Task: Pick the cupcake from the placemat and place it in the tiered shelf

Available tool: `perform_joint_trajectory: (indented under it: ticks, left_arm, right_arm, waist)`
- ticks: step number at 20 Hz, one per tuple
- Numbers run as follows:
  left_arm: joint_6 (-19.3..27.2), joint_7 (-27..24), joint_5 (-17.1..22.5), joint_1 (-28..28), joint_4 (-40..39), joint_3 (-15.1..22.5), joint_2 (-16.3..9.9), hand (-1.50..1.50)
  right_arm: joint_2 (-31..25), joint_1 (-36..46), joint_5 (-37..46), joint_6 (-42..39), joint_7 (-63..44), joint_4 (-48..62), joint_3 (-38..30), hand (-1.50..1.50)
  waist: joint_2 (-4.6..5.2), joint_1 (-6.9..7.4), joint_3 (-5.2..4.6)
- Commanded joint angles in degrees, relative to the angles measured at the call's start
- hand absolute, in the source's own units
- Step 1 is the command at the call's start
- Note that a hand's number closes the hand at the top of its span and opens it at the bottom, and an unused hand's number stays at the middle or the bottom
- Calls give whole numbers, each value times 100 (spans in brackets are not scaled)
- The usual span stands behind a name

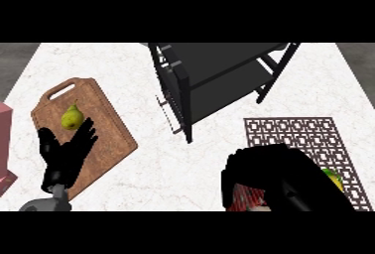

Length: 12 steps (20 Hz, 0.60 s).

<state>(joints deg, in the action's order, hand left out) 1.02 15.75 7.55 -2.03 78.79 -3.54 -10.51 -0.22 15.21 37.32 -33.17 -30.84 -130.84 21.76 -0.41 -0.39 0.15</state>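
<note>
The right robot hand point(267, 168) is curling over the cupcake point(245, 197) at the near edge of the placemat point(293, 131), fingers bent around its red wrapper, hiding most of it. It should be lifting straight up before swinging left toward the tiered shelf point(216, 79), clearing the frame. The left robot hand point(67, 151) is resting, fingers spread, over the cutting board point(110, 129) near a pear point(71, 118).

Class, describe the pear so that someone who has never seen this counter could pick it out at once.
Find the wooden cutting board on the counter's left side, opposite the patterned placemat. The pear lies near its handle end, just above the open left hand. It is the only yellow-green fruit on the board.
</note>
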Motion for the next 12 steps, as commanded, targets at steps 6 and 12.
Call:
perform_joint_trajectory:
  ticks: [6, 12]
  left_arm:
    - [-160, 118, 41, -18, -103, -17, -41, 0]
    - [-70, 125, -63, 48, -37, 36, 33, 0]
  right_arm:
    - [22, 2813, -1628, -170, -2638, 248, -1391, 150]
    - [-264, 4575, -1834, -68, -2504, 1854, -2726, 150]
  waist:
    - [22, 58, -28]
    - [31, 87, -24]
